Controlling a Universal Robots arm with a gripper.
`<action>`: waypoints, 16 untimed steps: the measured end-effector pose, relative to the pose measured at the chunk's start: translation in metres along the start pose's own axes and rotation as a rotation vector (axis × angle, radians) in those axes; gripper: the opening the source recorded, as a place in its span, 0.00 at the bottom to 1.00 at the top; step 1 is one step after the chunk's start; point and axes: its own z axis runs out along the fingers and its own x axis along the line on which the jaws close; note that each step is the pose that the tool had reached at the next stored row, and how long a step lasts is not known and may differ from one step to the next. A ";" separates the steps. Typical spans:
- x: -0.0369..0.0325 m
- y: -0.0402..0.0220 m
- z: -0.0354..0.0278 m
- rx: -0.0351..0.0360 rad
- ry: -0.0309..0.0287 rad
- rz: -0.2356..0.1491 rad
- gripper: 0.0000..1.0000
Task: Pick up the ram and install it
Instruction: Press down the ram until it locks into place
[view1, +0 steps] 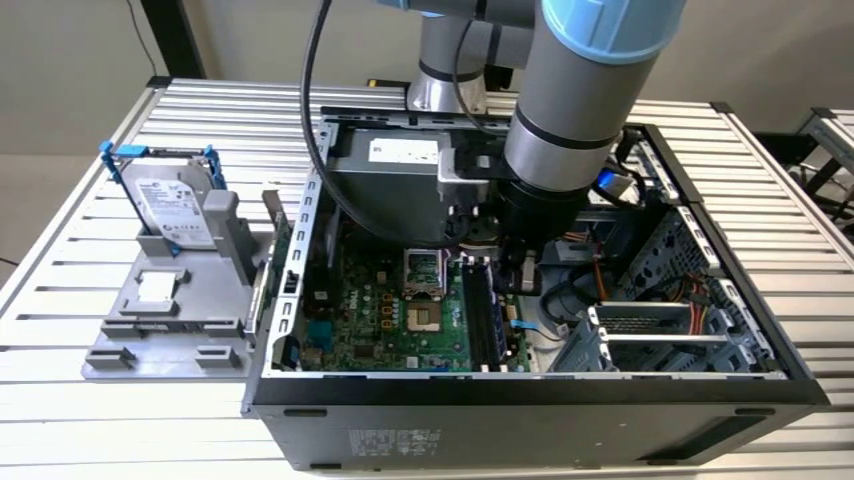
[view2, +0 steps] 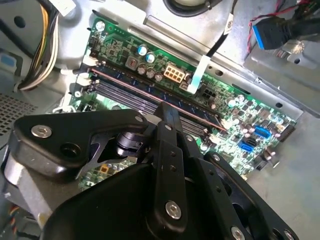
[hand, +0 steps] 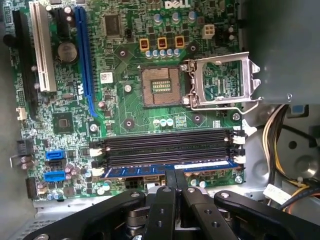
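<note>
Inside the open computer case (view1: 534, 385), the gripper (view1: 514, 262) reaches down over the motherboard (view1: 387, 320), right above the bank of long black memory slots (hand: 165, 145). In the first wrist view, the ram (hand: 165, 170) sits in the slot nearest the gripper (hand: 175, 192), its blue-green edge running the length of the slot between the white end latches. The fingers (hand: 166, 200) are drawn close together with their tips at the middle of the stick's upper edge (whether they pinch it or merely press on it, I cannot tell). The neighbouring slots lie bare beside it. Farther across the board are the processor socket (hand: 161, 87) with its metal retention frame (hand: 222, 80) swung open, and the white and blue expansion slots (hand: 82, 55).

In the second wrist view the gripper (view2: 167, 117) hides the stick's middle; the slots (view2: 145, 100) run diagonally past it.

On the exterior view's left, a silver hard drive (view1: 171, 198) in a blue bracket stands upright in a grey fixture (view1: 167, 320) on the slatted bench (view1: 120, 400), just beside the case.
</note>
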 end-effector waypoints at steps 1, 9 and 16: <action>0.0000 0.0000 0.0000 -0.0003 0.0000 -0.010 0.00; 0.0000 0.0000 0.0001 -0.0009 -0.0001 -0.047 0.00; 0.0001 -0.0001 0.0056 -0.0010 0.0000 -0.047 0.00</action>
